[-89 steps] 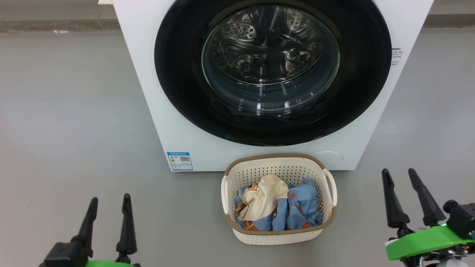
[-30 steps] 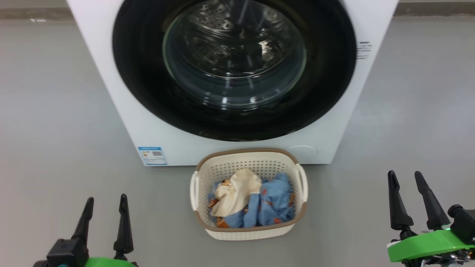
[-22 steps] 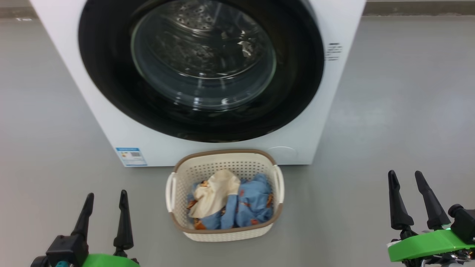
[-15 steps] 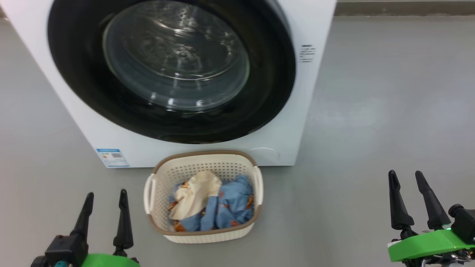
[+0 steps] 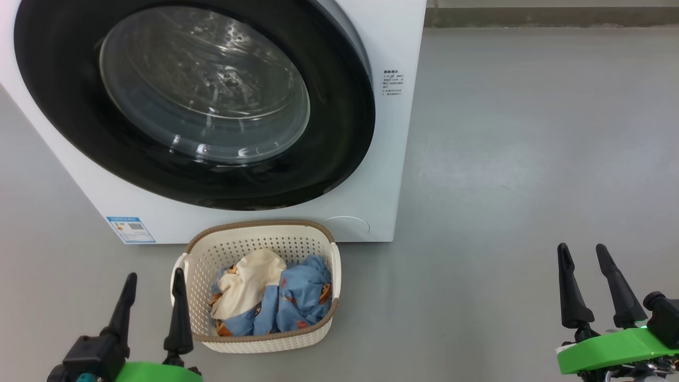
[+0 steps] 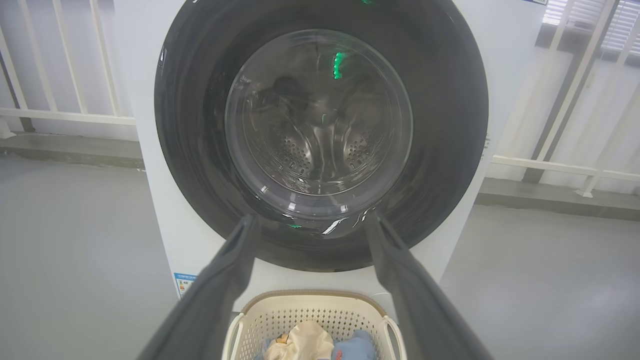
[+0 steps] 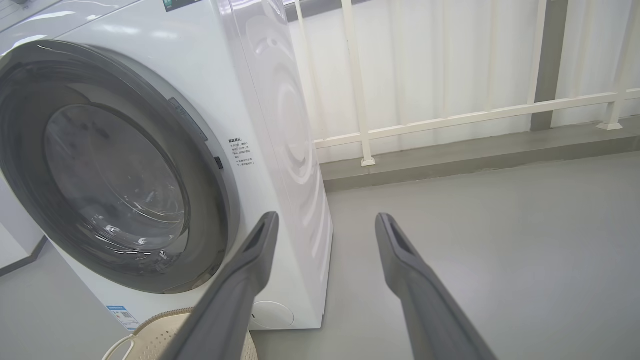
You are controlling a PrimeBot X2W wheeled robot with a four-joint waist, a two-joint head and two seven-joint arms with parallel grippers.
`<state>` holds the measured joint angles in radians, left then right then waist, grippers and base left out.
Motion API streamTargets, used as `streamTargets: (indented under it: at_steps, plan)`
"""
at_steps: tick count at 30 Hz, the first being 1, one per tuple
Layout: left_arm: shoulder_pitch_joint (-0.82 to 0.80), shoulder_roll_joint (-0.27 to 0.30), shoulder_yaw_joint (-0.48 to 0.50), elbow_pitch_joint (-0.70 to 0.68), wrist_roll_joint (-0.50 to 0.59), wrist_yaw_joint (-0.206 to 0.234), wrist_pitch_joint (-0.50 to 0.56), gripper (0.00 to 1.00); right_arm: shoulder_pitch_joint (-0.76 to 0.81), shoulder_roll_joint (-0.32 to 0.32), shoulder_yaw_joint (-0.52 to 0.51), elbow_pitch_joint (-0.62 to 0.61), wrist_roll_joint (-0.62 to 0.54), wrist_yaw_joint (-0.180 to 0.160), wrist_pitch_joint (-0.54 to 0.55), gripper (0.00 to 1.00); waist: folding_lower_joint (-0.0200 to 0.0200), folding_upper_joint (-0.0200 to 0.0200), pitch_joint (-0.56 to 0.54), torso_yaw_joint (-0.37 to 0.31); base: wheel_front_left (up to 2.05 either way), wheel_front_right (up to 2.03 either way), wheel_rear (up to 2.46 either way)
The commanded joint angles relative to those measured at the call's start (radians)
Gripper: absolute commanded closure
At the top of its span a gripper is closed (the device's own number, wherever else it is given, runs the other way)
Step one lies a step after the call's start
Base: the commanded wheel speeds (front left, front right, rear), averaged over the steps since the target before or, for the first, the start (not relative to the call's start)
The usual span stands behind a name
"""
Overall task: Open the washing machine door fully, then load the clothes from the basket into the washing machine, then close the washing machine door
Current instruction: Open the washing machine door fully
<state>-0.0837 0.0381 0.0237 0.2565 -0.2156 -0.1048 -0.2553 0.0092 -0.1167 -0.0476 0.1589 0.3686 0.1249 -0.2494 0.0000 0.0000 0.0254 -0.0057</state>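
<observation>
Step one: door (image 5: 196, 101) shut, clothes (image 5: 276, 302) in basket (image 5: 260, 225). My left gripper (image 5: 155, 274), right gripper (image 5: 582, 248): fingers spread wide, empty. Next, likely: hook door's right edge, pull.

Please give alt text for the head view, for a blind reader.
A white washing machine stands with its round black door shut. Before it, a cream basket holds blue and cream clothes. The left gripper and right gripper are open and empty.
</observation>
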Motion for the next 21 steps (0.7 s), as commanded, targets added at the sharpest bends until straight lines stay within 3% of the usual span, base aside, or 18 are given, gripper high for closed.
streamTargets:
  at_steps: [1, 21]
  plan:
    - [-0.029, 0.012, 0.028, -0.03, -0.011, -0.001, -0.006, 0.0, -0.026, -0.014, 0.019, -0.024, -0.001, 0.006, -0.012, 0.0, 0.0, 0.0, -0.001, 0.0, 0.03, 0.03, -0.06]
    - [-0.021, 0.012, 0.026, -0.033, -0.013, 0.001, -0.006, 0.0, -0.021, -0.011, 0.02, -0.021, 0.001, 0.006, -0.012, 0.0, 0.0, 0.0, -0.006, 0.007, 0.0, 0.0, 0.0]
